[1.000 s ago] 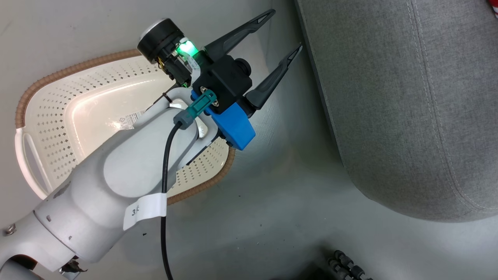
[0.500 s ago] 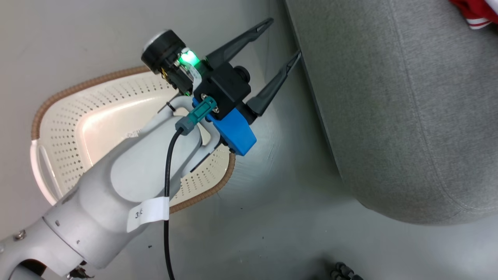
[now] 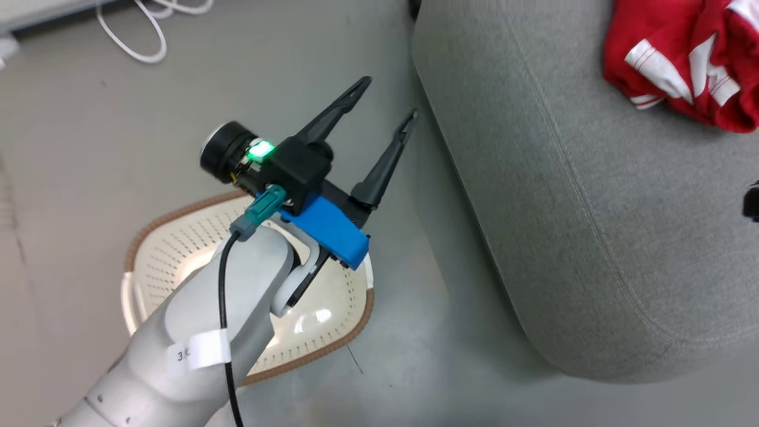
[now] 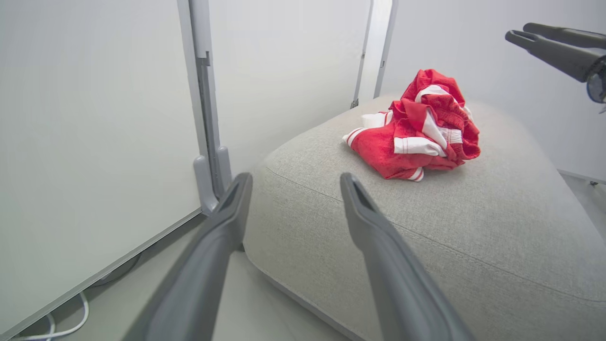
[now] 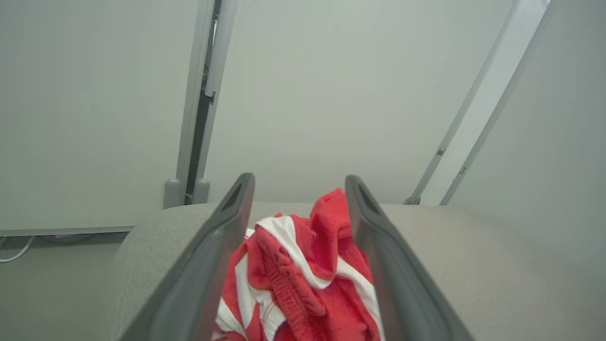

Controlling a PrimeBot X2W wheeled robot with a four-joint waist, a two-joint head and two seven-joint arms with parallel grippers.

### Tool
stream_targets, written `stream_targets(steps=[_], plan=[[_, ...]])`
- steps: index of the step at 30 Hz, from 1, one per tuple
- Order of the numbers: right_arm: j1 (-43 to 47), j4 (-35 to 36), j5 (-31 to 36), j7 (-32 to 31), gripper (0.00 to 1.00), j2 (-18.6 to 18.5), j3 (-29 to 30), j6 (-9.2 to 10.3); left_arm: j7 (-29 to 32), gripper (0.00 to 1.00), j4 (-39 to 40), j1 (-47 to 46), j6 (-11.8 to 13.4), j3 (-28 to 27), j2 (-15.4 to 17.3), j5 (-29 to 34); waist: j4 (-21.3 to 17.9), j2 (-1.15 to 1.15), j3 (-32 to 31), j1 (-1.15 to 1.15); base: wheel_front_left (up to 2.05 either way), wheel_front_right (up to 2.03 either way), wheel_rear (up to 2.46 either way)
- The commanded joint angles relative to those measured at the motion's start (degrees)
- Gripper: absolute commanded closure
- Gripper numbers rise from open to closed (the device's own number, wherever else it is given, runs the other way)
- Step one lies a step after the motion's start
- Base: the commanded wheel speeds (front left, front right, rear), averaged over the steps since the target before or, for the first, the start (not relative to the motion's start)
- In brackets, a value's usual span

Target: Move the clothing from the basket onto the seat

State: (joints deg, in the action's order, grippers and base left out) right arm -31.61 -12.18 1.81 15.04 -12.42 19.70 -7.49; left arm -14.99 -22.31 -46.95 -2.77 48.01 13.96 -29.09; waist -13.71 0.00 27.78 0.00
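The clothing (image 3: 676, 35) lies bunched on the seat (image 3: 563, 207). Left tool (image 3: 388, 96), released, hangs beside the seat; right tool (image 5: 298, 179), released, faces the clothing.

A white tag (image 3: 197, 354) on the arm (image 3: 249, 279), lower left of the frame, reads "3" (the next mark is too blurred).

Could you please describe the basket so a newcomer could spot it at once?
Find the big grey seat at the head view's right; on the floor to its left, partly under the pale arm, sits the basket. It alone is cream-white and perforated, with a brown woven-look rim.
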Motion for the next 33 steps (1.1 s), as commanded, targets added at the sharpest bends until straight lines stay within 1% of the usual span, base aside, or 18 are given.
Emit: stream_targets(steps=[1, 5, 9, 18, 25, 28, 30, 33], plan=[[1.4, 0.5, 0.0, 0.2, 0.0, 0.3, -1.2, -0.01, -0.3, 0.0, 0.6, 1.8, 0.4, -1.7, -0.1, 0.6, 2.6, 0.0, -5.2, 0.0, 0.0, 0.0, 0.0], [3.3, 1.2, -0.3, 0.2, 0.0, 0.7, -6.0, -0.01, -0.3, 0.0, 2.3, 6.8, 1.2, -8.1, -0.5, 2.3, 5.4, 0.0, -9.8, 0.0, 0.0, 0.0, 0.0], [4.9, 0.9, -0.8, 0.2, 0.0, 1.3, -10.3, -0.01, -0.3, 0.0, 3.5, 12.0, 1.3, -14.7, -1.1, 4.5, 8.2, 0.0, -13.9, 0.0, 0.0, 0.0, 0.0], [8.3, -0.6, -2.1, 0.2, 0.0, 3.6, -17.7, -0.01, -0.2, 0.0, 5.4, 22.8, 1.1, -28.7, -3.2, 9.8, 12.3, 0.0, -19.5, 0.0, 0.0, 0.0, 0.0], [12.8, -1.0, -3.1, 0.2, 0.0, 5.9, -20.1, -0.01, -0.2, 0.0, 7.5, 30.5, 0.6, -37.5, -6.0, 14.4, 14.0, 0.0, -22.9, 0.0, 0.0, 0.0, 0.0], [15.3, -1.3, -3.5, 0.2, 0.0, 6.7, -20.0, -0.01, -0.2, 0.0, 8.6, 33.9, 0.4, -40.9, -7.0, 16.0, 14.2, 0.0, -24.2, 0.0, 0.0, 0.0, 0.0], [16.9, -1.6, -3.7, 0.2, 0.0, 7.2, -19.8, -0.01, -0.2, 0.0, 9.3, 35.8, 0.1, -43.0, -7.7, 16.9, 14.3, 0.0, -25.1, 0.0, 0.0, 0.0, 0.0], [19.5, -2.0, -4.0, 0.2, 0.0, 7.8, -19.2, -0.01, -0.2, 0.0, 10.2, 38.7, -1.2, -45.0, -8.5, 17.9, 14.5, 0.0, -26.3, 0.0, 0.0, 0.0, 0.0]])
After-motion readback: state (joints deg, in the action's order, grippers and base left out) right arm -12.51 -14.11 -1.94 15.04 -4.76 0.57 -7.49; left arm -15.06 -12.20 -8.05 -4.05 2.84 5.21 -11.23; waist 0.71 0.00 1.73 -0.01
